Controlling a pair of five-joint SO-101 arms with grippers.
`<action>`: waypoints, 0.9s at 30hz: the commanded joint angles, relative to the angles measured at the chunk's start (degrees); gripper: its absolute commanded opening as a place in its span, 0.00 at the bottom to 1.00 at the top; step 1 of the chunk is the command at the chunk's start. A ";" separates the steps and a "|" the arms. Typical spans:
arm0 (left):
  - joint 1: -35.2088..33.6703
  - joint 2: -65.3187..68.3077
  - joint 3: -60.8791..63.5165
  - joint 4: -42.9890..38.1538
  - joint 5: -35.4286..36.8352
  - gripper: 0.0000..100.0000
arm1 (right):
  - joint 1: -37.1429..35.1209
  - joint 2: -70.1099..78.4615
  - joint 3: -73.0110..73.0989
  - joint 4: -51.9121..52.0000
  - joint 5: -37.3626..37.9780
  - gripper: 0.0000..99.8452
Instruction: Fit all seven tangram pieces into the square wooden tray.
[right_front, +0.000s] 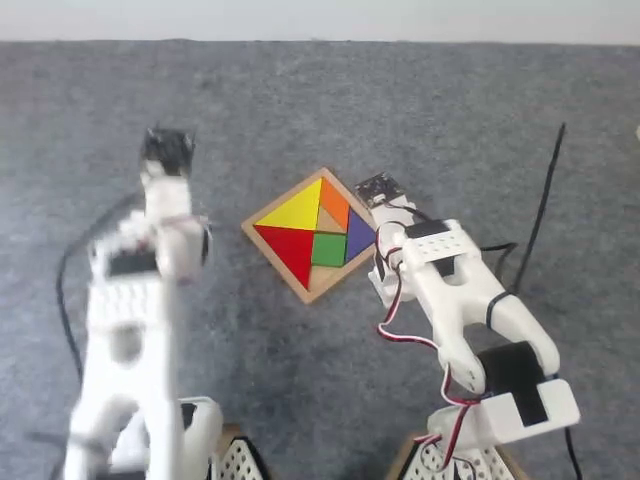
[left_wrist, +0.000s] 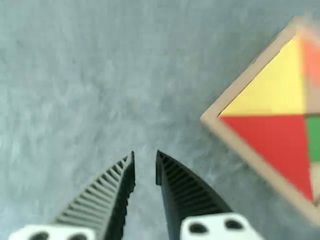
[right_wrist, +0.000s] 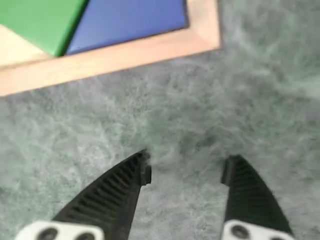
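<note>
Right claw (right_wrist: 187, 167) is spread wide, nothing between the jaws, hanging over the grey carpet (right_wrist: 260, 100) just off the tray (right_wrist: 125, 55) rim. Left claw (left_wrist: 145, 160) has its jaws almost together with a thin gap between them (so technically apart), also gripping nothing, carpet underneath.

From the high view, the tray sits mid-table, turned like a diamond. The right claw is just beside its 3 o'clock corner, and the left claw is well off at about 10 o'clock.

What each camera adds:
- The high view shows the whole fill: yellow triangle (right_front: 295, 208) at 11 o'clock, red triangle (right_front: 290, 248) at 8, orange piece (right_front: 335, 203) at 1, green square (right_front: 328, 248) near the middle, blue piece (right_front: 358, 235) at 3. Bare wood shows at the 6 o'clock corner.
- The right wrist view catches just the green and blue pieces against the rim.
- The left wrist view has yellow and red, plus a sliver of green.
- Jaw gaps are readable from the wrist views; from the high view I can't tell.
</note>
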 joint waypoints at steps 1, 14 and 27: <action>4.04 -17.05 20.00 -18.81 0.70 0.08 | 0.66 -3.38 -0.18 -1.36 -0.62 0.18; 7.03 -28.57 34.59 -24.53 0.97 0.08 | 7.69 -7.60 -1.41 -3.74 -3.43 0.01; 5.71 -30.15 38.02 -20.13 0.70 0.08 | 11.30 -15.08 -1.05 2.59 -5.54 0.01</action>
